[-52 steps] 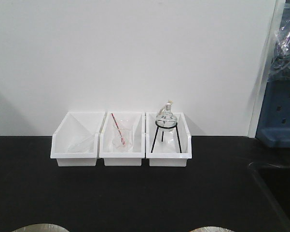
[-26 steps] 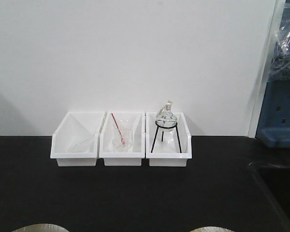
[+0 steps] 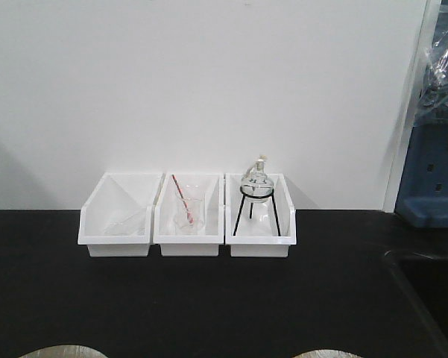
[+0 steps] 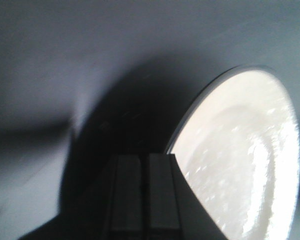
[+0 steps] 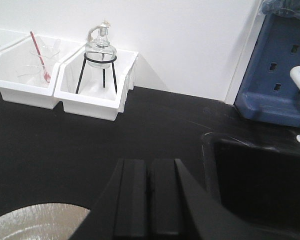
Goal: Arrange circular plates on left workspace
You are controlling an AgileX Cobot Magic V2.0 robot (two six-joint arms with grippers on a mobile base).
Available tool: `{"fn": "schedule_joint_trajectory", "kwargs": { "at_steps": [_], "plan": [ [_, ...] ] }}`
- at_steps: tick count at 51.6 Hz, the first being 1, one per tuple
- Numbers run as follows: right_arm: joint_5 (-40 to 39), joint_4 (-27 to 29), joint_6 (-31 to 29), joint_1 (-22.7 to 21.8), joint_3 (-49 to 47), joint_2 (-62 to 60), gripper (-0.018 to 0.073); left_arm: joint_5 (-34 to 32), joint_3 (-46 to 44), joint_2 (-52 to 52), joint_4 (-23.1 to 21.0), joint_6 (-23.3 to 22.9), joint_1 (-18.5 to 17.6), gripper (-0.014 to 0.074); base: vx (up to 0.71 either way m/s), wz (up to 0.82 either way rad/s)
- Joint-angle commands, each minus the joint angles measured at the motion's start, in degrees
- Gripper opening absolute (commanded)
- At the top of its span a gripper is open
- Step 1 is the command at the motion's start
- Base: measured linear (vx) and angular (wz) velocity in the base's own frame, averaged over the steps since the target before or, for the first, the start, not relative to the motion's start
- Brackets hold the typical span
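Note:
Two beige round plates lie on the black countertop [image 3: 209, 298]. In the front view only their far rims show at the bottom edge, one plate [image 3: 62, 350] at the left and one plate [image 3: 326, 353] right of centre. The left wrist view shows a glossy plate [image 4: 244, 155] just to the right of my left gripper [image 4: 145, 160], whose fingers are pressed together with nothing between them. In the right wrist view a plate [image 5: 37, 222] lies low left of my right gripper [image 5: 149, 165], also shut and empty above the countertop.
Three white bins [image 3: 186, 216] stand along the back wall: the left holds clear glassware, the middle a beaker with a red rod [image 5: 40, 57], the right a round flask on a black tripod [image 3: 256, 198]. A recessed sink [image 5: 262, 185] and blue rack [image 5: 282, 75] lie to the right.

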Motion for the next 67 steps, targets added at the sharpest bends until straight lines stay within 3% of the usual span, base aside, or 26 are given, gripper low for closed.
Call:
{"fn": "schedule_joint_trajectory", "kwargs": {
  "at_steps": [1,27,42,67],
  "plan": [
    [-4.8,-0.5,-0.5,0.1,-2.0,-0.1,-0.0002,3.2,-0.9,-2.2,-6.4,3.9,-0.1,0.0057,0.0,0.0],
    [-5.5,-0.5,-0.5,0.1,-1.8,-0.1,-0.0002,5.3,-1.0,-2.2,-5.5,4.4,-0.1,0.0454,0.0,0.0],
    [-5.7,-0.5,-0.5,0.1,-1.8,-0.1,-0.0002,6.2,-0.9,-2.2,-3.1,2.8,-0.5,0.0442,0.0,0.0],
    [-5.7,-0.5,-0.5,0.2,-1.8,-0.1,-0.0002,6.2,-0.9,-0.9,1.0,1.3,-4.9,0.044,0.0,0.0]
  ]
}}
